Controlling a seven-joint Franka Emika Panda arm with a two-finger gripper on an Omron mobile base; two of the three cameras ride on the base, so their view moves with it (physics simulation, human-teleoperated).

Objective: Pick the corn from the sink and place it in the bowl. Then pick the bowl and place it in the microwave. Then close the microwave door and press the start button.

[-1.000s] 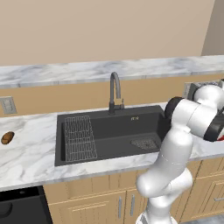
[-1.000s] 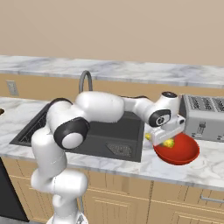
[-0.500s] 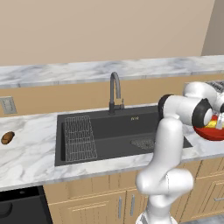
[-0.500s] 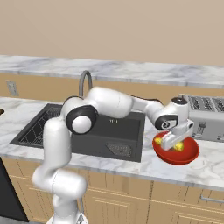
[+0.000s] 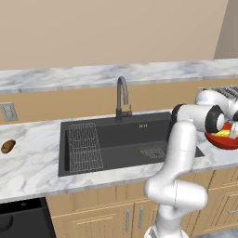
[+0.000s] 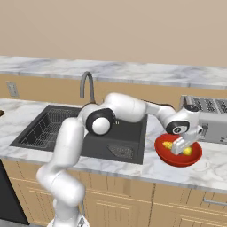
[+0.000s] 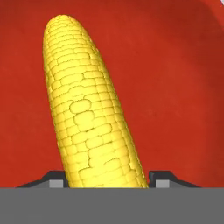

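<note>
Left base view: bowl (image 5: 226,139) sat on the desk (image 5: 32,153) right of the sink (image 5: 125,139), corn (image 5: 225,134) inside.

Right base view: end effector (image 6: 182,147) reached into bowl (image 6: 178,153), right of sink (image 6: 84,133), before toaster (image 6: 208,116).

Hand view: fingers (image 7: 54,179) flanked corn (image 7: 89,113); whether clenched or slack, cannot tell.

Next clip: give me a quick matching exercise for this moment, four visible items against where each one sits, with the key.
Items:
1. corn
2. bowl
3. brown lump
4. wire rack

Places:
A. inside the sink, left part
B. on the counter right of the sink, in front of the toaster
C. between the gripper fingers, in the bowl
D. on the counter far left of the sink

Pairs: 1-C, 2-B, 3-D, 4-A
</note>
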